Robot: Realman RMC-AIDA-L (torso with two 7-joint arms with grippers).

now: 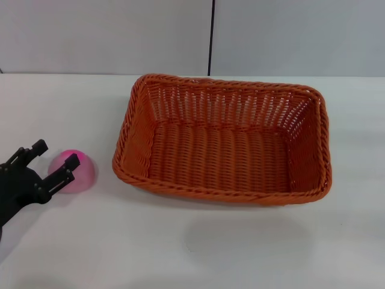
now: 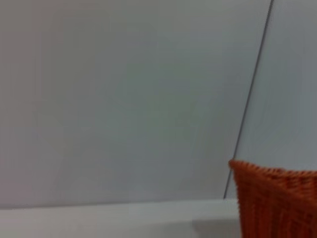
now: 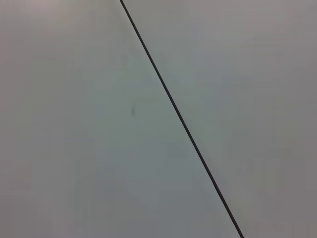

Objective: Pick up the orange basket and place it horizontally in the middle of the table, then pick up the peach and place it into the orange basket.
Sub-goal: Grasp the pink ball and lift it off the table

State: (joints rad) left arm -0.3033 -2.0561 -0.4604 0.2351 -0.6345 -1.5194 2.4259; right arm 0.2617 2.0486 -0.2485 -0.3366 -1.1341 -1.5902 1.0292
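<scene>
Left gripper [image 1: 55,161] gapes beside peach [image 1: 80,171], head view only.

Setting: plain test space, lab-like. Evidence: bare white table [image 1: 180,253]; blank grey wall panels [image 1: 108,36] split by 1 dark vertical seam [image 1: 211,36]; no furnishings.

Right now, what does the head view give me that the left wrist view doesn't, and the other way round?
Only the head view shows the peach on the table, left of the orange basket, with the open left claw right at it, one finger in front of the fruit. It also shows the basket's whole empty interior. The right claw is out of view. Only the left wrist view shows a close look at one outer corner of the basket from the side. Both share the basket, the table and the grey wall with its dark seam.
</scene>
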